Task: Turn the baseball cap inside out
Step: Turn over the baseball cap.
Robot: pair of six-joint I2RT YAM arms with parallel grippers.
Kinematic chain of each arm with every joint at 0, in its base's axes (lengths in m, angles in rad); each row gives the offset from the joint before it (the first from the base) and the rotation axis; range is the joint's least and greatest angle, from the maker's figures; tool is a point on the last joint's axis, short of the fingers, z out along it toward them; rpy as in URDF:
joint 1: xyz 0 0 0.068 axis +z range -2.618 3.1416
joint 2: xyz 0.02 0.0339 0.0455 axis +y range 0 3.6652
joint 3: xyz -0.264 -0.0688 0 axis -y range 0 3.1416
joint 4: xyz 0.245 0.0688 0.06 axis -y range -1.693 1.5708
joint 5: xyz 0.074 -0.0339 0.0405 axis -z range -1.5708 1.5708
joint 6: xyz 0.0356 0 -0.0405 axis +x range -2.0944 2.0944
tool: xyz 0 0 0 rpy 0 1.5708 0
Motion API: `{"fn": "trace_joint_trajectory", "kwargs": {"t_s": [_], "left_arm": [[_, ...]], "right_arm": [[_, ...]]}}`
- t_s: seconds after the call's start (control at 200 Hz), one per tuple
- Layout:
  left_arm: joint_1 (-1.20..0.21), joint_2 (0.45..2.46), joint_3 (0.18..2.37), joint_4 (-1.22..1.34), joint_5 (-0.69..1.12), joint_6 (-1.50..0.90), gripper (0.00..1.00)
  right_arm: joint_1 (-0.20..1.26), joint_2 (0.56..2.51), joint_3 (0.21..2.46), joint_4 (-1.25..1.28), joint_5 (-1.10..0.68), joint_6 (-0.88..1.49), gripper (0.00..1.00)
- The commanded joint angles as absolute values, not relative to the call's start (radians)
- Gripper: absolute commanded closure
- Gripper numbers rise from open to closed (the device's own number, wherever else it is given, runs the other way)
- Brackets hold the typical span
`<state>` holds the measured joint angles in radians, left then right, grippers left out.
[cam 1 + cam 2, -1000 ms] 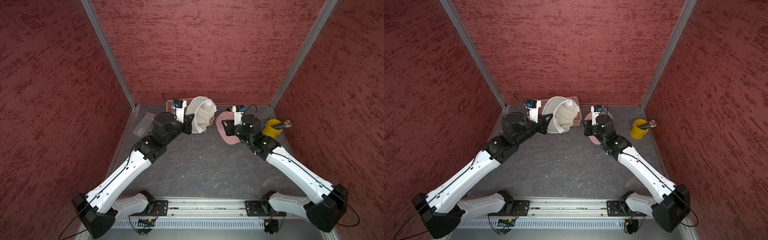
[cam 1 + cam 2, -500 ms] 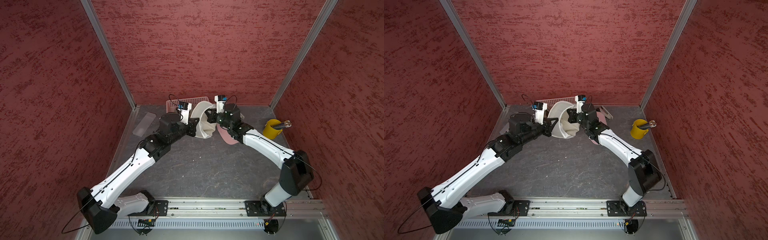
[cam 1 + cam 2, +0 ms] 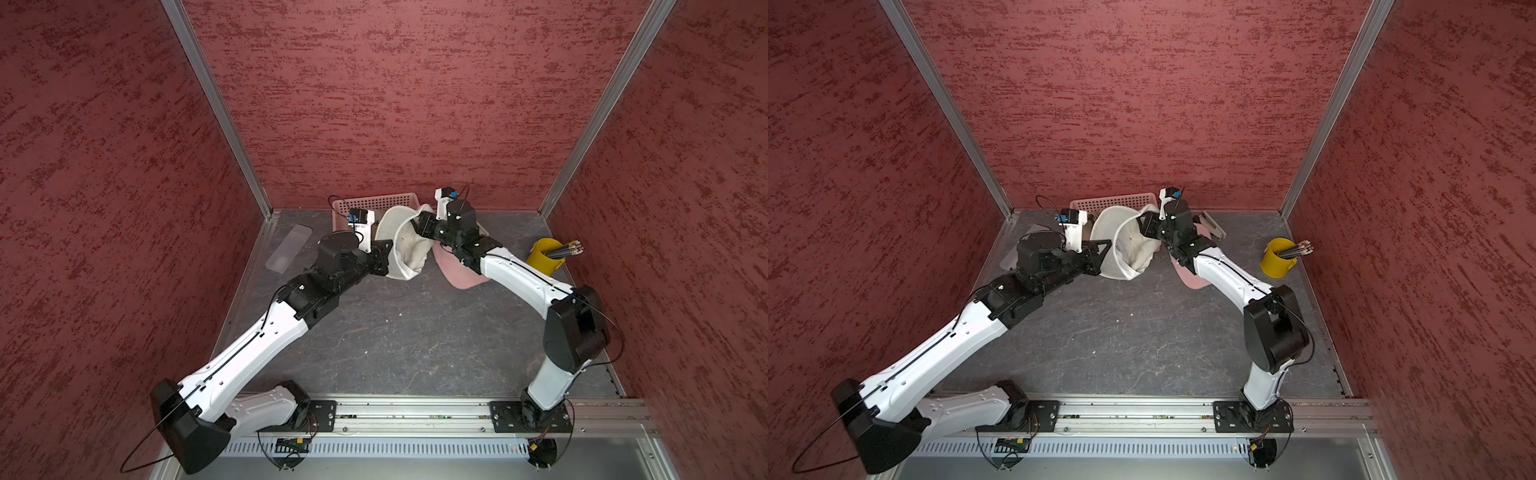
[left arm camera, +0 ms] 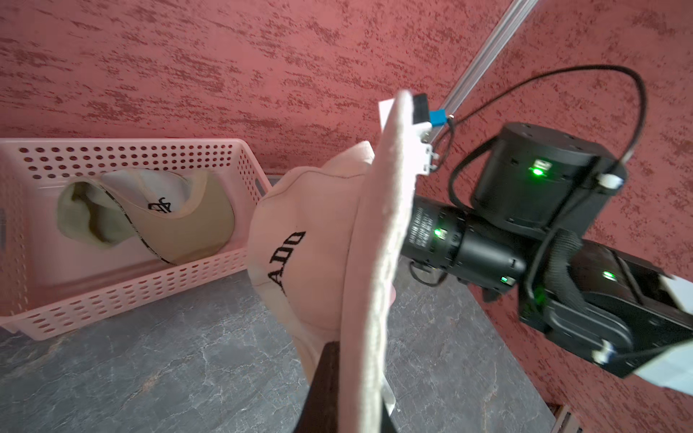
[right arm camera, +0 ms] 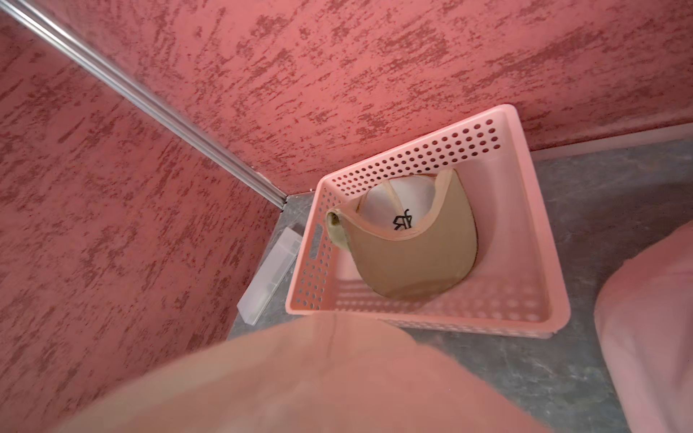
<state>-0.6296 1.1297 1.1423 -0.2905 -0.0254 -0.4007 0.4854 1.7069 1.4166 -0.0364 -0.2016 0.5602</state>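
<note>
An off-white baseball cap (image 3: 405, 245) (image 3: 1133, 249) hangs above the table's back middle, its hollow side facing the right arm. My left gripper (image 3: 386, 259) (image 3: 1106, 257) is shut on its brim (image 4: 378, 243), which stands edge-on between the jaws of the left gripper (image 4: 356, 375). The crown (image 4: 300, 255), with black lettering, bulges toward the basket. My right gripper (image 3: 415, 224) (image 3: 1144, 228) reaches into the cap's opening. In the right wrist view the cap's cloth (image 5: 318, 375) hides its jaws.
A pink perforated basket (image 3: 374, 203) (image 5: 525, 262) at the back wall holds another cap (image 4: 161, 210) (image 5: 412, 243). A pink cap (image 3: 461, 270) lies under the right arm. A yellow cup of pencils (image 3: 544, 255) stands at right. A clear plastic box (image 3: 289, 247) lies at left.
The right arm has swung left from the pink cap into the off-white cap's opening. The left arm has carried the cap slightly lower.
</note>
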Motion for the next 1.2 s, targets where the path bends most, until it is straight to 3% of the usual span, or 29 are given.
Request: {"fn": "trace_joint_trajectory", "kwargs": {"t_s": [0.0,0.185,0.341,0.491,0.656,0.781,0.967,1.192], "left_arm": [[-0.571,1.106,1.137,-0.257,0.008,-0.444,1.00],[-0.531,1.120,1.177,-0.274,0.063,-0.434,1.00],[-0.475,1.111,1.213,-0.314,0.128,-0.487,1.00],[-0.416,1.083,1.185,-0.238,0.175,-0.613,1.00],[-0.401,1.088,1.170,-0.144,0.184,-0.710,1.00],[-0.415,1.095,1.194,-0.210,0.051,-0.799,1.00],[-0.428,1.143,1.250,-0.343,-0.080,-0.943,1.00],[-0.472,1.169,1.247,-0.342,-0.167,-1.049,1.00]], "right_arm": [[0.486,1.566,1.379,-0.221,-0.350,0.402,0.45],[0.472,1.390,1.268,-0.325,-0.385,0.351,0.38],[0.347,1.319,1.101,-0.244,-0.481,0.382,0.33],[0.250,1.340,0.940,-0.010,-0.596,0.568,0.29],[0.261,1.386,0.837,0.366,-0.636,0.860,0.27],[0.345,1.344,0.844,0.356,-0.465,0.797,0.25],[0.561,1.308,0.949,0.150,-0.113,0.398,0.25],[0.762,1.397,0.934,0.350,0.203,0.135,0.24]]}}
